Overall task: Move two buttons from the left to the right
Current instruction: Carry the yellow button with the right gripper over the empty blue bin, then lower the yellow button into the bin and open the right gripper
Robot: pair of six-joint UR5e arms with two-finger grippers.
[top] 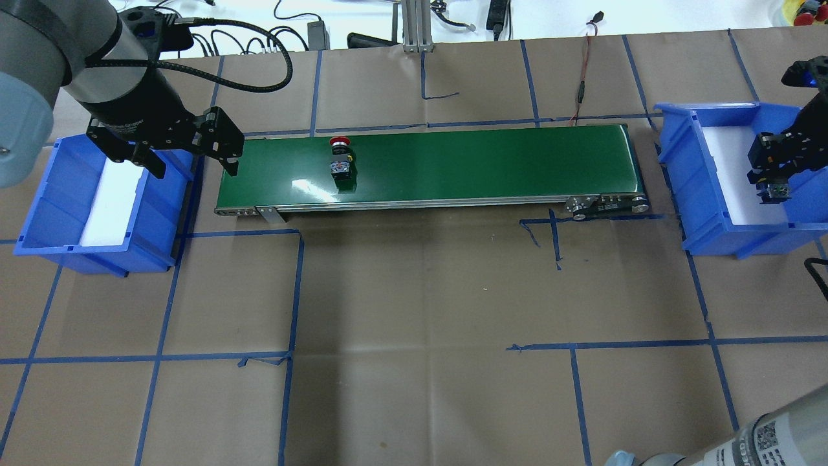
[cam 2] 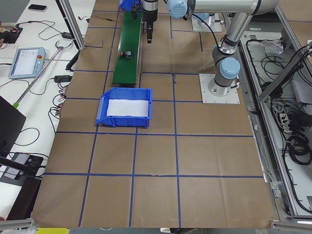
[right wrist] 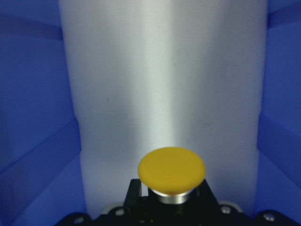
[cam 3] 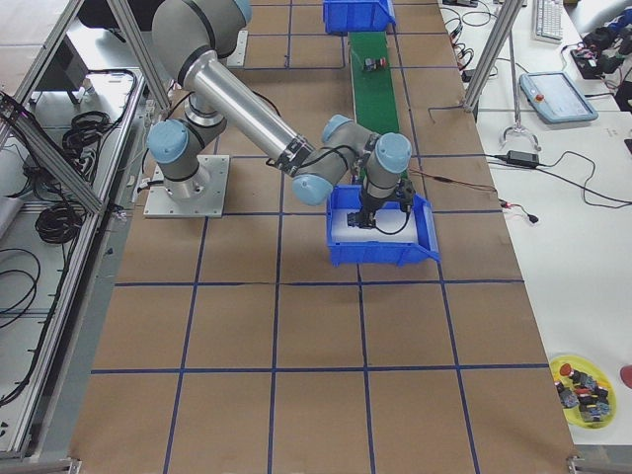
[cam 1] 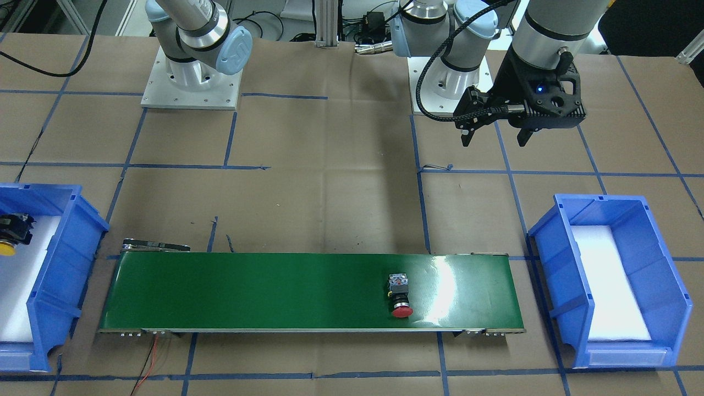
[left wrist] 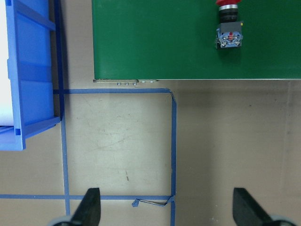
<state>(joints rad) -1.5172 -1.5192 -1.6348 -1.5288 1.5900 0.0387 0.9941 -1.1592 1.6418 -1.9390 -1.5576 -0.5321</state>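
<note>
Right gripper [top: 776,188] holds yellow button [right wrist: 172,172]; red button [cam 1: 400,300] lies beyond left gripper [cam 1: 494,142].

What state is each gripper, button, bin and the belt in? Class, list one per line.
left gripper: fingers open, empty.
right gripper: shut on yellow button, over right bin.
red button: lying on its side on belt, ungripped.
yellow button: gripped, not yet released.
left bin: no buttons inside.
belt: carrying red button; motion cannot be told.

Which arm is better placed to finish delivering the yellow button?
Right. The right tool grips the yellow button above the right bin; the left tool hangs open and empty near the left bin.
</note>
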